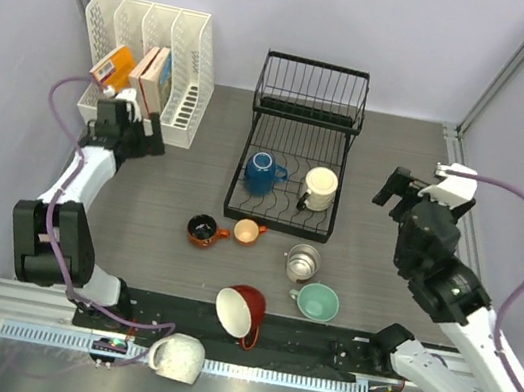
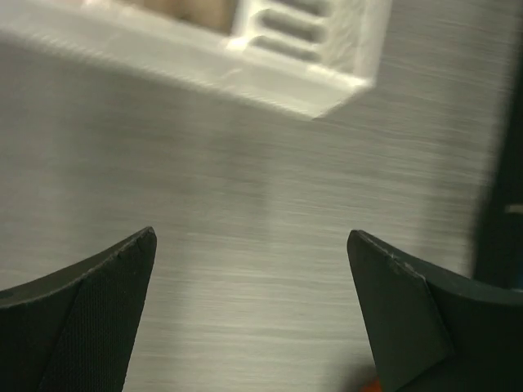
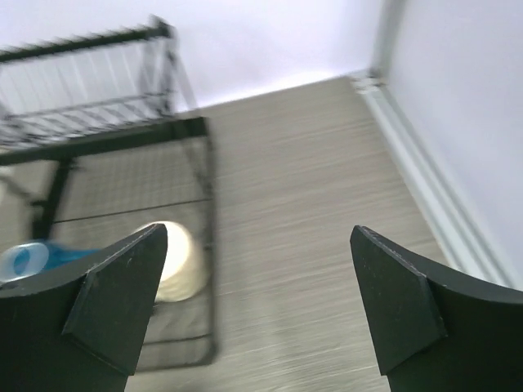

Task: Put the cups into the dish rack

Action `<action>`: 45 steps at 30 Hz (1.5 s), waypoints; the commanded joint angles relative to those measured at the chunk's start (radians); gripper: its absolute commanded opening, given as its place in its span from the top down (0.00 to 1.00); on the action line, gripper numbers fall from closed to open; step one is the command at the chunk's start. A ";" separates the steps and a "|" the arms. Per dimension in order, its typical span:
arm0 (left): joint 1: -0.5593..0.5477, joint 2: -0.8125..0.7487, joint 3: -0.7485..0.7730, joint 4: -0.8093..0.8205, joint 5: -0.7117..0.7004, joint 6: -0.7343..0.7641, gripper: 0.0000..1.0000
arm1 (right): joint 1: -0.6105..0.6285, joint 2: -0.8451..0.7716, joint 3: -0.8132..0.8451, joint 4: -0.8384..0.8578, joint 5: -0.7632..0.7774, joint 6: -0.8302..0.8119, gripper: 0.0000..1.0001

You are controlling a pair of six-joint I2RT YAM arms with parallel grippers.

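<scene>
- Is there any writing here you can read?
- None. The orange box [image 1: 114,65] in the white organizer [image 1: 194,52] has a pale patch on its face, but it is too small to make out.
- And the box beside it?
- The red and blue box [image 1: 151,75] shows only blocks of colour.
- What about the cups?
- The blue cup [image 1: 260,172] shows no lettering I can tell. Both wrist views are blurred and have no legible text.

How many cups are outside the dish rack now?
6: dark mug, peach mug, steel mug, teal mug before the dish rack; red mug, white mug tipped at the near edge. None look hidden.
</scene>
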 commanded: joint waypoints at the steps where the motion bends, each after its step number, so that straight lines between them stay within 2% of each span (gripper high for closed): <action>1: 0.049 -0.155 -0.256 0.395 -0.025 -0.007 0.01 | -0.037 0.011 -0.196 0.339 0.188 -0.132 0.00; 3: 0.048 -0.163 -0.310 0.472 -0.036 0.019 0.01 | -0.082 0.011 -0.223 0.344 0.165 -0.066 0.00; 9: 0.049 -0.130 -0.484 0.650 -0.042 -0.001 0.01 | -0.151 0.017 -0.302 0.410 0.114 -0.080 0.00; 13: 0.048 -0.082 -0.602 0.877 -0.044 0.017 0.00 | -0.197 0.042 -0.382 0.468 0.058 -0.074 0.00; 16: 0.046 -0.052 -0.683 1.001 -0.068 0.007 0.01 | -0.238 0.059 -0.491 0.632 0.006 -0.107 0.00; 17: 0.043 -0.037 -0.708 1.107 -0.068 0.005 0.01 | -0.251 0.068 -0.523 0.676 -0.010 -0.144 0.00; 19: -0.012 -0.037 -0.778 1.178 -0.109 0.042 0.00 | -0.280 0.103 -0.623 0.825 -0.039 -0.179 0.00; 20: -0.038 -0.014 -0.804 1.274 -0.143 0.098 0.01 | -0.287 0.117 -0.650 0.873 -0.048 -0.195 0.00; 22: -0.046 0.023 -0.875 1.423 -0.163 0.091 0.01 | -0.320 0.145 -0.721 1.002 -0.080 -0.198 0.00; 24: -0.046 -0.005 -0.870 1.374 -0.174 0.090 0.00 | -0.330 0.203 -0.775 1.141 -0.111 -0.224 0.00; 28: -0.044 -0.001 -0.886 1.405 -0.177 0.088 0.00 | -0.337 0.345 -0.815 1.329 -0.105 -0.279 0.00; 32: -0.046 0.005 -0.890 1.434 -0.183 0.087 0.01 | -0.338 0.457 -0.813 1.395 -0.123 -0.262 0.00; 39: -0.046 0.008 -0.843 1.347 -0.200 0.079 0.01 | -0.346 0.626 -0.833 1.534 -0.113 -0.279 0.00; 45: -0.046 0.009 -0.841 1.344 -0.189 0.082 0.01 | -0.370 0.665 -0.819 1.570 -0.085 -0.282 0.00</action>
